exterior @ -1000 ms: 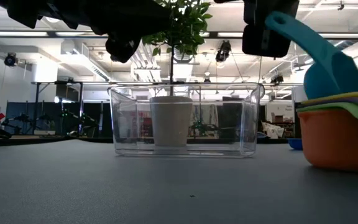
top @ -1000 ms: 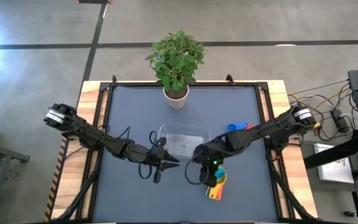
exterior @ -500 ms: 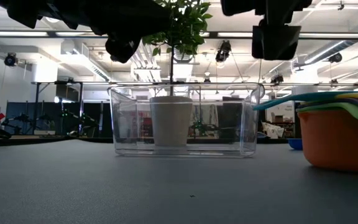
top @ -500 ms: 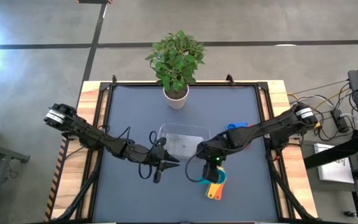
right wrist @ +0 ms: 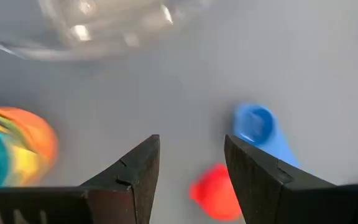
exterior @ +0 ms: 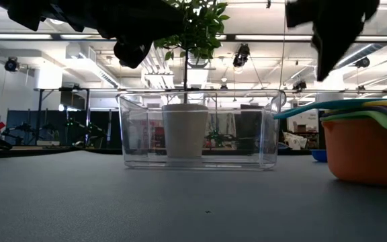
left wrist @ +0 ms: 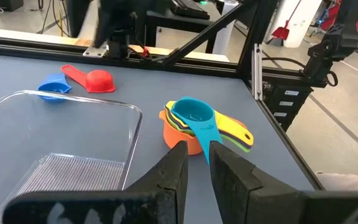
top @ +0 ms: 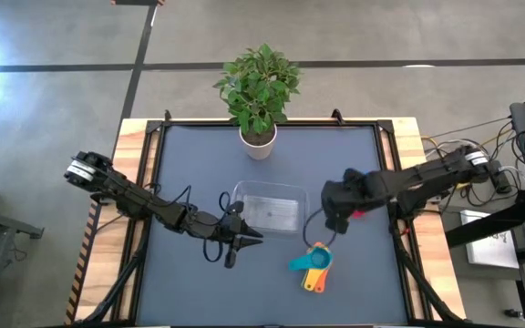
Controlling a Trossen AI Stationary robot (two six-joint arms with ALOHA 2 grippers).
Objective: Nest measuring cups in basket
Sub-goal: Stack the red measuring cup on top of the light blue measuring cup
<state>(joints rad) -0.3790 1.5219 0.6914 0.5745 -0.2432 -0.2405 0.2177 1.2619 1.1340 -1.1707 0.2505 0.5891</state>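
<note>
The right tool [top: 338, 221] is held open and empty above the red cup [right wrist: 215, 191]; it should be lowered squarely before the handle is pinched.

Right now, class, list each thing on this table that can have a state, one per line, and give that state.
basket: upright, empty.
stack of cups: nested on the table outside the basket, teal cup on top.
blue cup: loose on the table.
red cup: loose on the table beside the blue cup.
left gripper: nearly shut, holding nothing.
right gripper: open, empty, above the loose cups.
</note>
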